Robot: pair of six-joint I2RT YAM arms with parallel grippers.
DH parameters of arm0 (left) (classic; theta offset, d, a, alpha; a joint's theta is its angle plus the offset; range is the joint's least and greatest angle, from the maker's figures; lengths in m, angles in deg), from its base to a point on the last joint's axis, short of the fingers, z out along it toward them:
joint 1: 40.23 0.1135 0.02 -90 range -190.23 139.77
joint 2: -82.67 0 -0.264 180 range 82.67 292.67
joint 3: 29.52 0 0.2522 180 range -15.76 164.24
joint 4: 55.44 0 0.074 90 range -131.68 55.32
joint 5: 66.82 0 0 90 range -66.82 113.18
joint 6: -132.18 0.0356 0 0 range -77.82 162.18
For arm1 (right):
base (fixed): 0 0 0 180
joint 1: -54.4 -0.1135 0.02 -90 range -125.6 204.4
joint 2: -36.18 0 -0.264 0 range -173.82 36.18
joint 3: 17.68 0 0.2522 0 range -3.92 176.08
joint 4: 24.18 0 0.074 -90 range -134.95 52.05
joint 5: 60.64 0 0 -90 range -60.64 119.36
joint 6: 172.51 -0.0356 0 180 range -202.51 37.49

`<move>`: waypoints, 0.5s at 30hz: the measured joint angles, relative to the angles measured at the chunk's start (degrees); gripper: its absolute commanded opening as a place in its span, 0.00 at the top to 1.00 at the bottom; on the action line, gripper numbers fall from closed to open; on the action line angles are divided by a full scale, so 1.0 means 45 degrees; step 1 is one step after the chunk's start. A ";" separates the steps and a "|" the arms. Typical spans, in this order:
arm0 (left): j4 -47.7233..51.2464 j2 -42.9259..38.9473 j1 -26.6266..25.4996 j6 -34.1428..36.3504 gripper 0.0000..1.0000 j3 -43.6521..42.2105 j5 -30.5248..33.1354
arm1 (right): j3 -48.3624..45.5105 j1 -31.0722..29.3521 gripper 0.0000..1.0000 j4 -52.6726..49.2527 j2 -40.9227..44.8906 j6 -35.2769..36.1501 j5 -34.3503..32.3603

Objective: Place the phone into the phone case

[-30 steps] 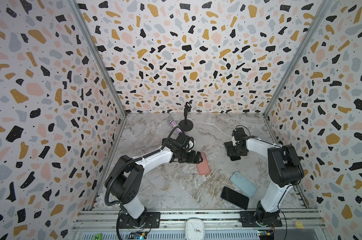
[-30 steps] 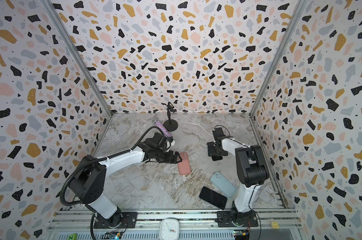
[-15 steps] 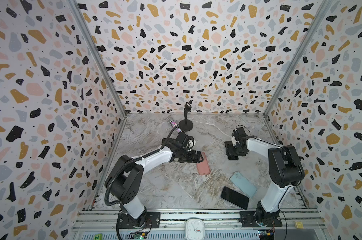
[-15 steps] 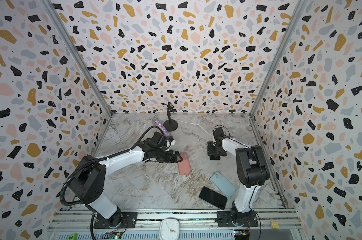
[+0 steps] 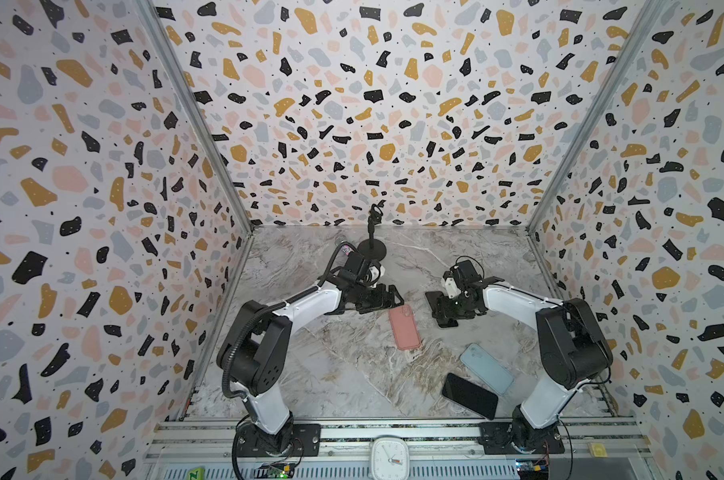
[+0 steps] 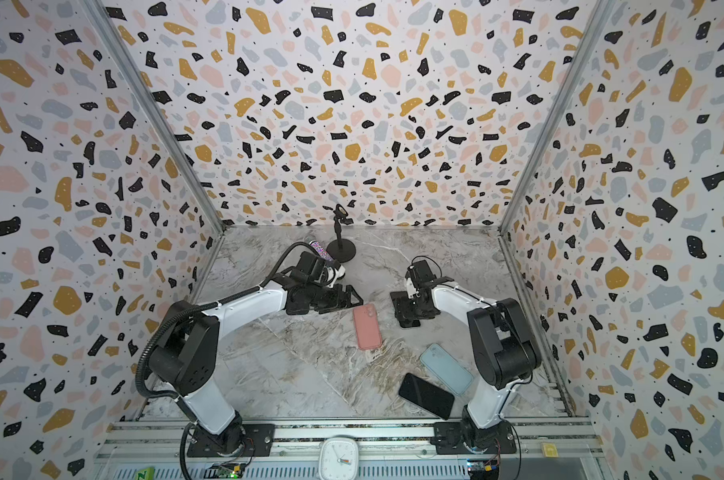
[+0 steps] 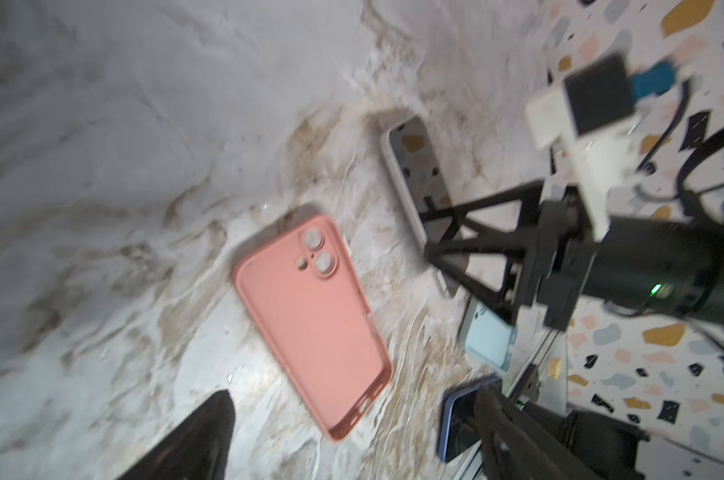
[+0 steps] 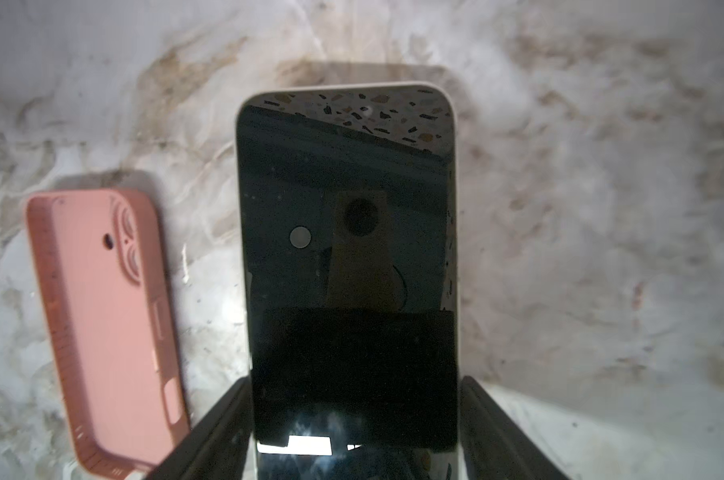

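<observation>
The pink phone case [image 5: 404,328] [image 6: 367,326] lies on the marble table, hollow side up [image 7: 310,316] [image 8: 106,324]. Just right of it, my right gripper [image 5: 443,309] [image 8: 356,382] is shut on the phone [image 8: 347,232], a dark-screened handset with a pale rim. Its fingers [image 8: 223,419] press both long edges. In the left wrist view the phone [image 7: 414,183] sits tilted beside the case. My left gripper [image 5: 387,297] [image 7: 354,392] stands open at the case's far end, holding nothing.
A light blue case [image 5: 487,368] and a black phone [image 5: 469,395] lie at the front right by the right arm's base. A black stand [image 5: 371,245] and a glittery object [image 5: 345,249] sit at the back. Walls enclose the table on three sides.
My left gripper has drawn back a little from over the pink case's far end. The right gripper with the phone has moved closer to the case.
</observation>
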 measured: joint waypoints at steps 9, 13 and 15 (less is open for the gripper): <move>-0.1064 0.2807 -0.0651 -0.1627 0.21 0.2608 -0.0393 | -0.1263 -0.0267 0.41 0.1224 0.0529 -0.0306 0.1001; -0.1103 0.4070 -0.0811 -0.2113 0.29 0.3871 -0.0481 | -0.1676 -0.0209 0.42 0.1681 0.0758 -0.0379 0.1350; -0.1166 0.4551 -0.0845 -0.2307 0.32 0.4289 -0.0505 | -0.1851 -0.0078 0.42 0.1870 0.0865 -0.0398 0.1530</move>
